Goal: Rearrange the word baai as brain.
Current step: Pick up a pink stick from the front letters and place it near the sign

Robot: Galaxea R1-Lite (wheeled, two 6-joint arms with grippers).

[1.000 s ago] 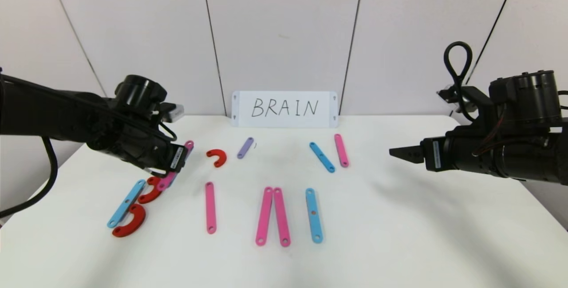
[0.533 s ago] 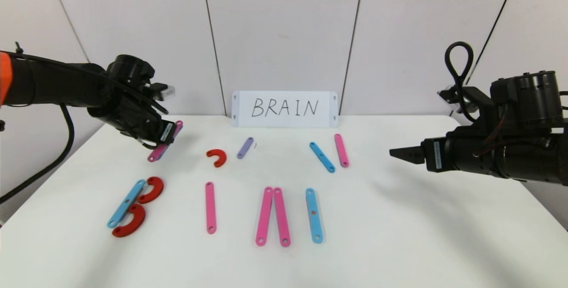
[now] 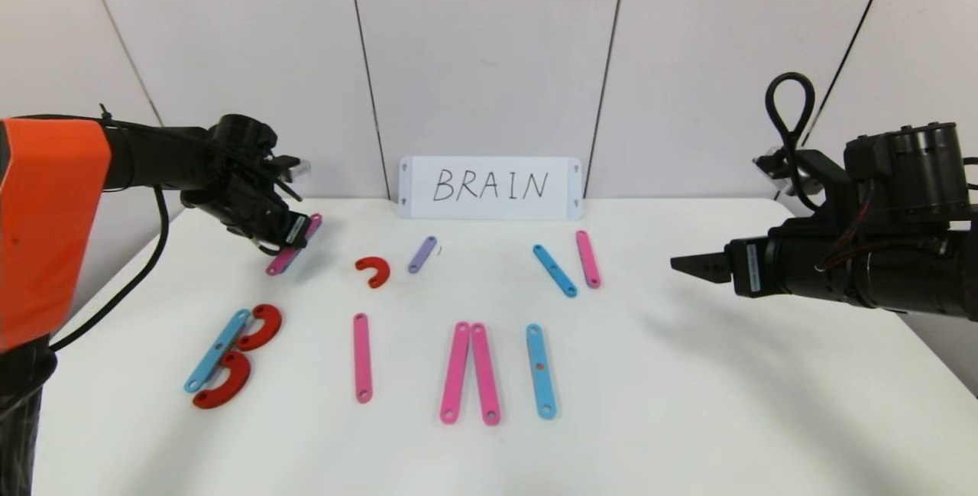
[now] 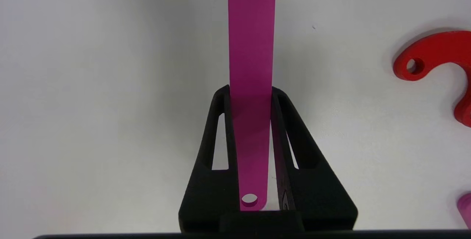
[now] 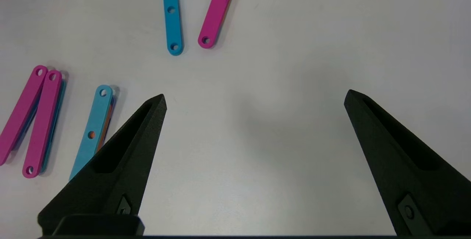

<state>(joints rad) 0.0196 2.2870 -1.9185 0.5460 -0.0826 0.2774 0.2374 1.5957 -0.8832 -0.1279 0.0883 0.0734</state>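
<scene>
Since a second ago the left arm has lifted a pink strip away from the B at the near left and carried it toward the far left of the table (image 3: 688, 419); the right arm has not moved.

Nearest, the front row reads: a blue strip (image 3: 217, 350) with two red arcs (image 3: 243, 357) forming the B, a lone pink strip (image 3: 362, 358), a touching pair of pink strips (image 3: 469, 372), and a blue upright (image 3: 539, 371). Farther back lie a red arc (image 3: 374, 270), a short purple strip (image 3: 422, 254), and a blue and pink pair (image 3: 568, 264). The white card (image 3: 490, 187) stands at the far edge.

The left gripper (image 3: 289, 238) pinches the carried pink strip (image 4: 251, 47) near its middle, jaws pressed on its edges, one end sloping down to or near the table. Parked at the right, the right gripper (image 5: 254, 99) hovers with jaws spread wide, holding nothing.

To place it well, the strip likely should be laid flat, clear of the red arc, before release.
</scene>
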